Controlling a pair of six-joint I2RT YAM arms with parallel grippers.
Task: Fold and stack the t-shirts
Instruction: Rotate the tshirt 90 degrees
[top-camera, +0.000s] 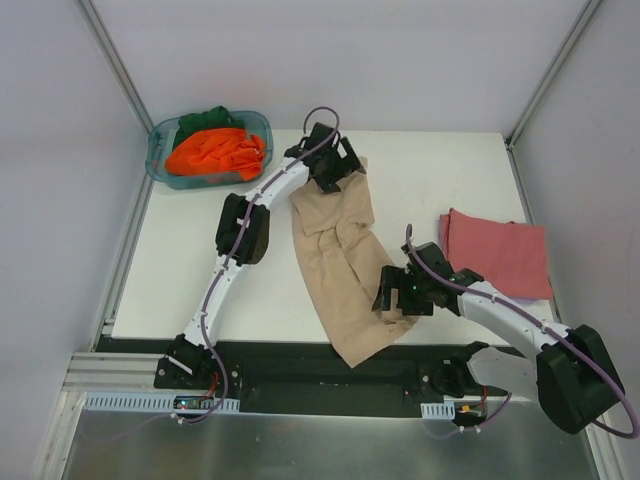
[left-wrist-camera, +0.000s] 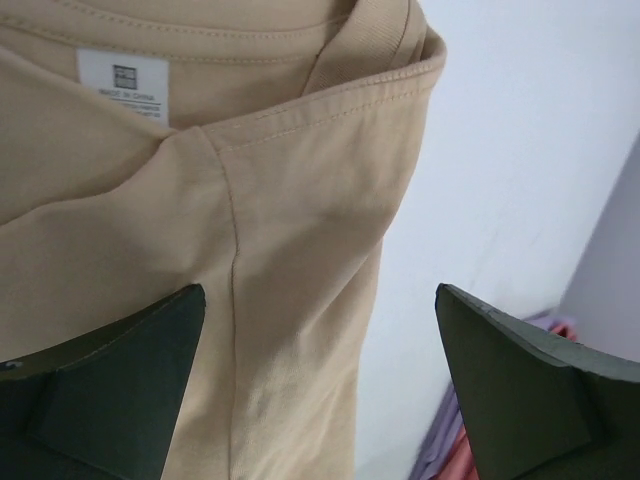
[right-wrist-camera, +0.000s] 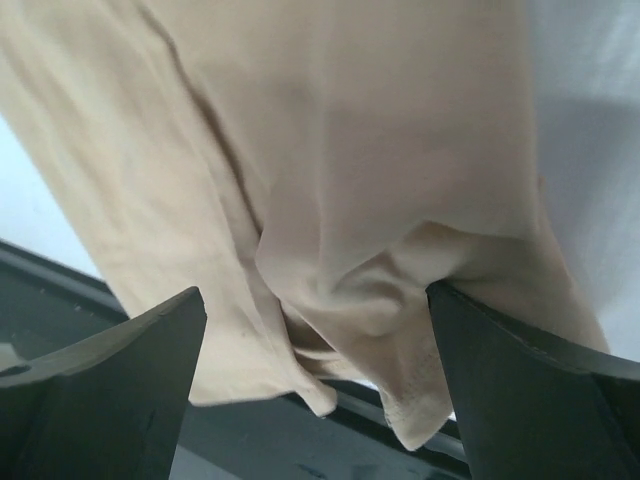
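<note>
A tan-beige t-shirt lies bunched in a long strip down the middle of the table, its hem hanging over the near edge. My left gripper is open above the shirt's collar end; the left wrist view shows the collar and label between wide jaws. My right gripper is open over the shirt's hem end, with folds of the fabric between the jaws. A dusty red t-shirt lies folded at the right, with a lavender edge under it.
A teal plastic tub at the back left holds an orange shirt and a dark green shirt. The table's black near rail runs below the hem. Side walls stand close on both sides.
</note>
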